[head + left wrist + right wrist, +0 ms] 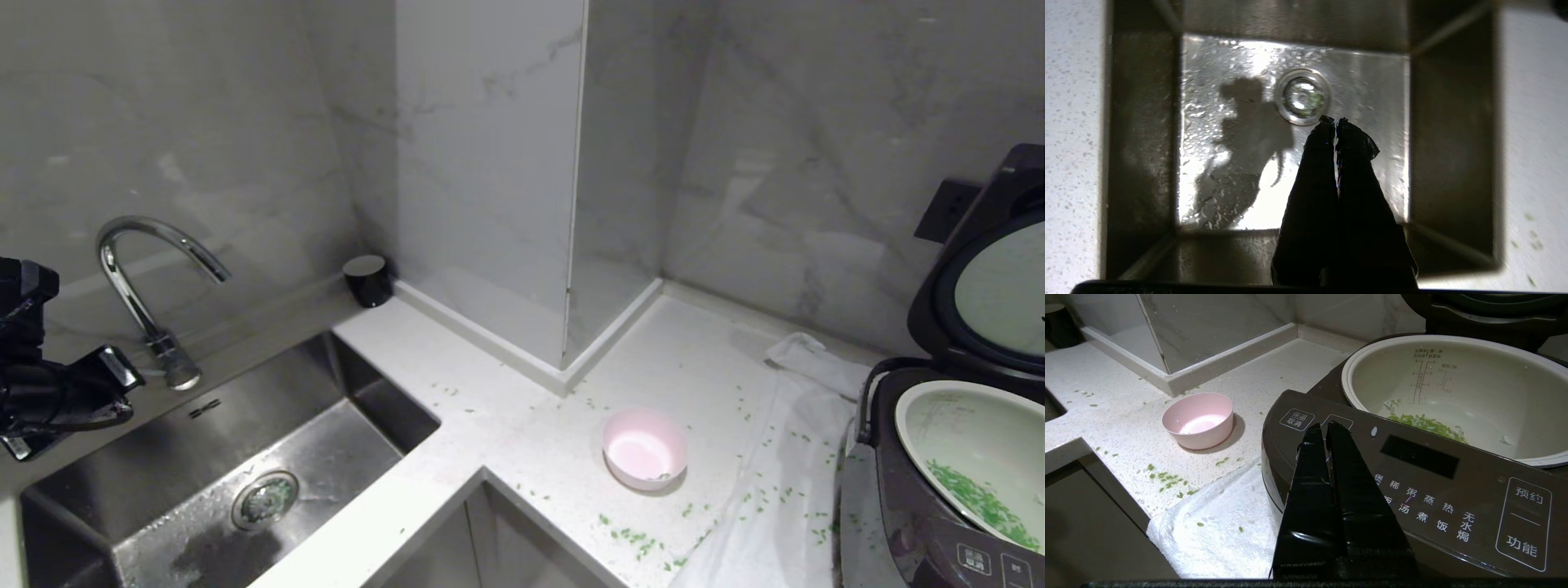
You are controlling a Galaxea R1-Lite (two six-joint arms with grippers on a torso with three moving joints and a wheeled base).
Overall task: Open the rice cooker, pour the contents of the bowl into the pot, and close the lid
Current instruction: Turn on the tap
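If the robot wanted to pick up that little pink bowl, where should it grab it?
Probably the rim. The pink bowl stands upright on the counter, open side up and looking almost empty, with no handle. Coming from above, one finger inside and one outside the thin wall should pinch it; the rounded body looks too wide to clasp.

The rice cooker [922, 523] is cut off by the head view's right and bottom edges, so only part of the pot [971, 441] and the raised lid [988, 286] behind it is seen. The left gripper [1334, 121], over the sink [163, 523], is cropped at the left edge there.
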